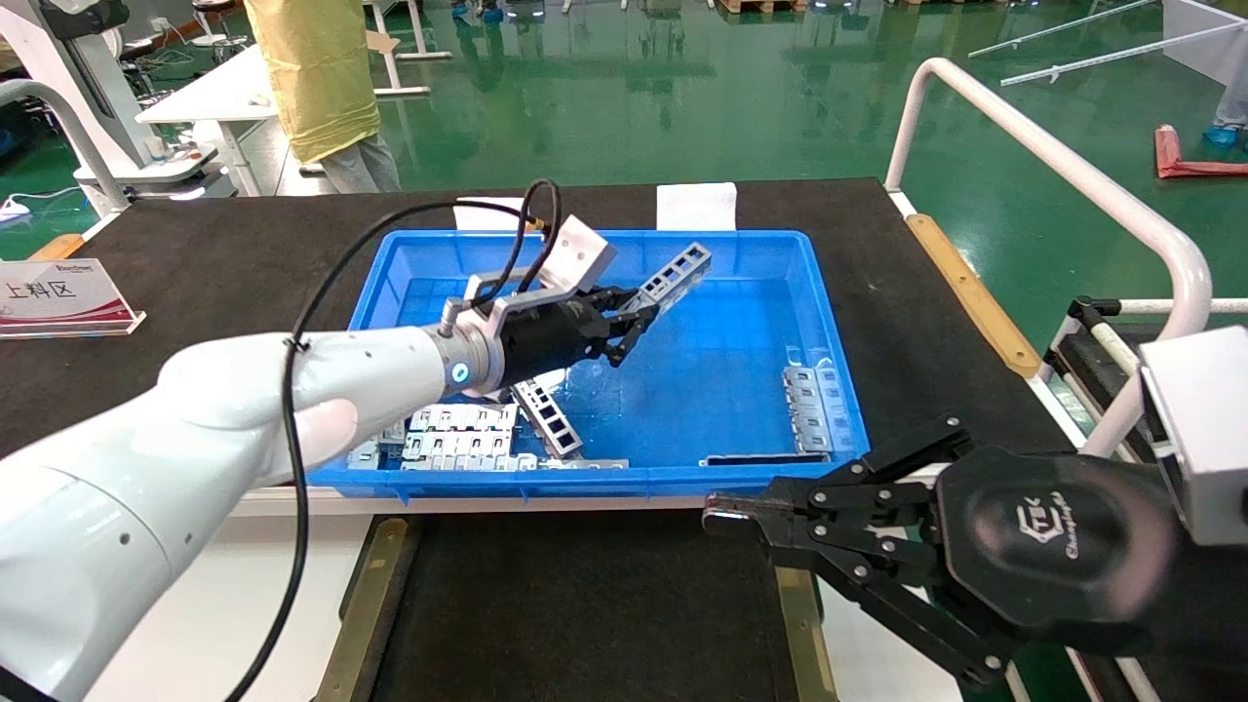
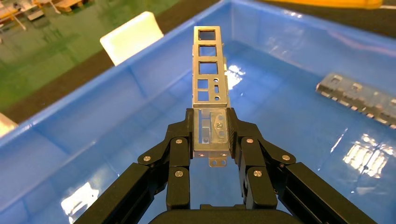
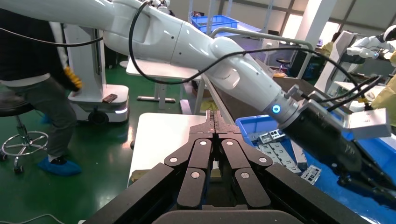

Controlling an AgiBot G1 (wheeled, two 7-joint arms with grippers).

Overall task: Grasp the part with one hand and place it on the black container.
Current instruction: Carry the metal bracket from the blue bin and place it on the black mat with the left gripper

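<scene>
My left gripper (image 1: 634, 317) is shut on the part (image 1: 676, 272), a slim silver channel with a row of rectangular windows. It holds the part tilted in the air above the blue bin (image 1: 829, 322). In the left wrist view the part (image 2: 208, 79) sticks out beyond the fingertips (image 2: 187, 122), clamped at its near end. The black container (image 1: 575, 604), a flat matte tray with brass-coloured side rails, lies in front of the bin. My right gripper (image 1: 717, 515) is shut and empty, parked above the container's right rail; it also shows in the right wrist view (image 3: 215, 122).
In the bin lie another ladder-like channel (image 1: 548, 417), several flat grey slotted plates (image 1: 458, 434) at the front left and a grey strip (image 1: 809, 409) at the right. A white guard rail (image 1: 1053, 156) stands at the right. A sign (image 1: 58, 292) sits at the far left.
</scene>
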